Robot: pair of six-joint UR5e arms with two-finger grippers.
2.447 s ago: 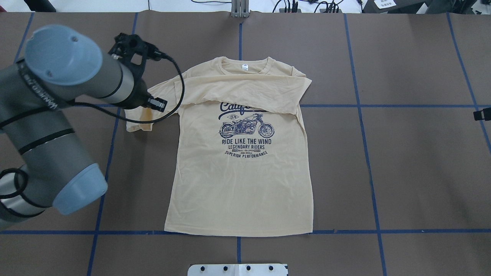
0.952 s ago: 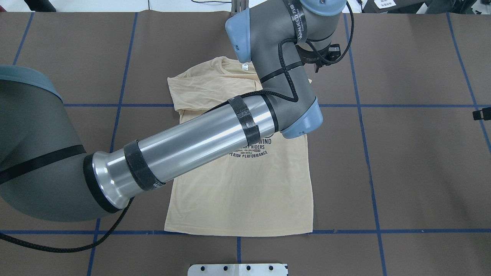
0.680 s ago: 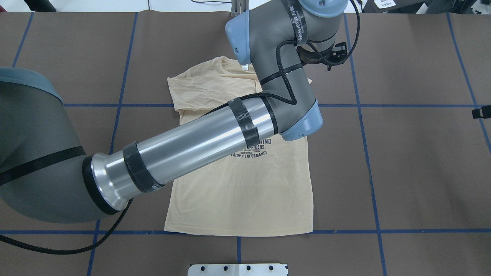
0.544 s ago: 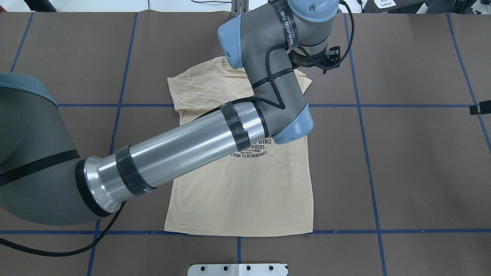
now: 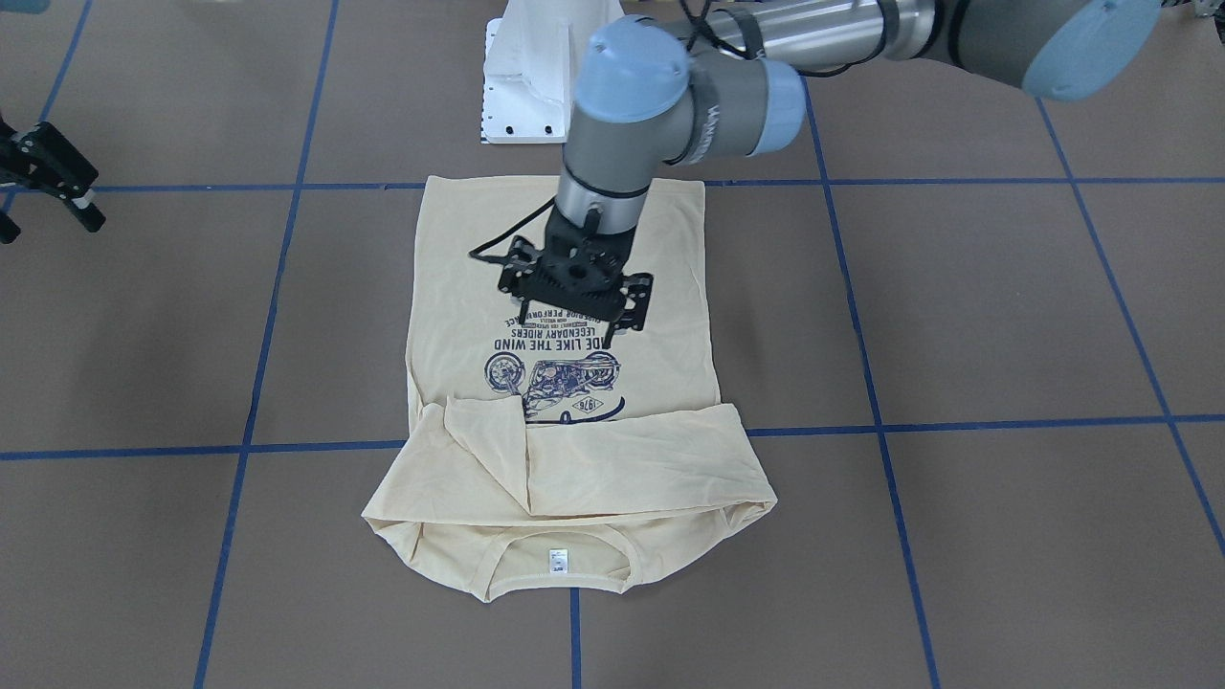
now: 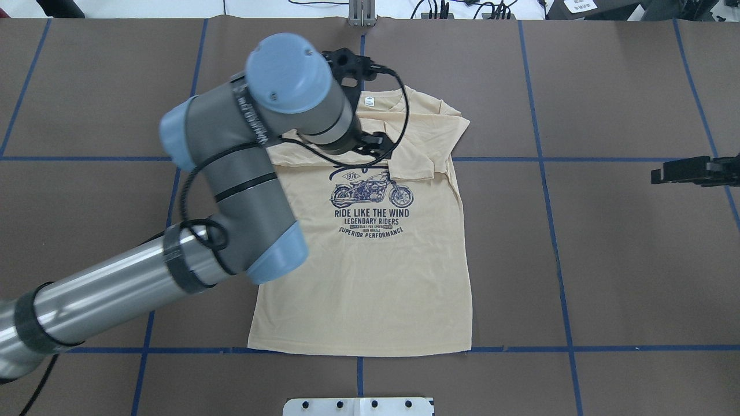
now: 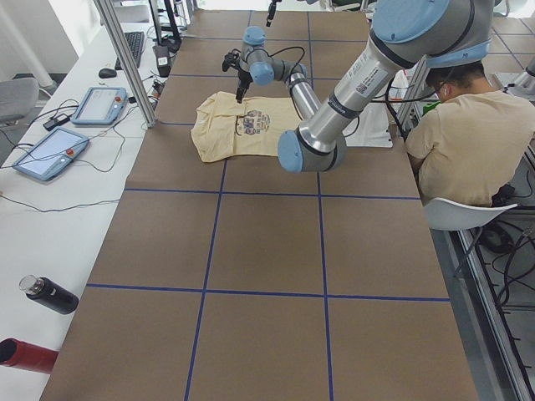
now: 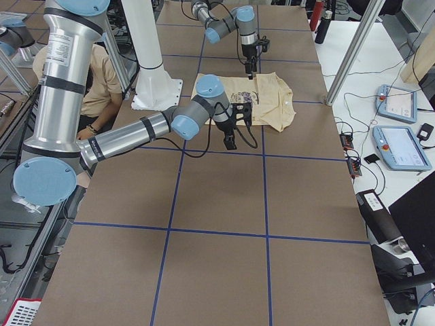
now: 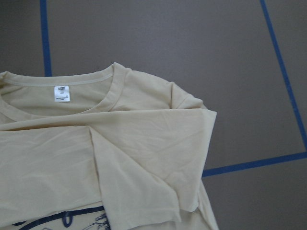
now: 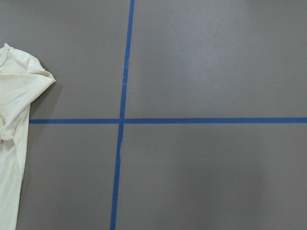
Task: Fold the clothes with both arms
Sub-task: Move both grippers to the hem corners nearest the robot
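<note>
The left arm has pulled back from its reach across the T-shirt: its wrist, which half a second ago stood past the shirt's right shoulder, now hangs over the collar end. The left gripper hovers above the cloth with its fingers spread and nothing between them. The left sleeve, which earlier lay out sideways on the table, now lies folded across the chest. Its end is near the shirt's right side and it covers the top of the navy motorcycle print. The right gripper has come further in from the overhead view's right edge. It is cut off there, but it is open. The shirt lies flat, print up, in the middle of the table, with its neck tag on the far side from the robot. Its hem runs along a blue tape line, just ahead of the white base. The folded right shoulder is the shirt's outermost corner on that side, and brown table surface stretches from it to the right gripper, well apart. A person sits beside the robot in the left side view
</note>
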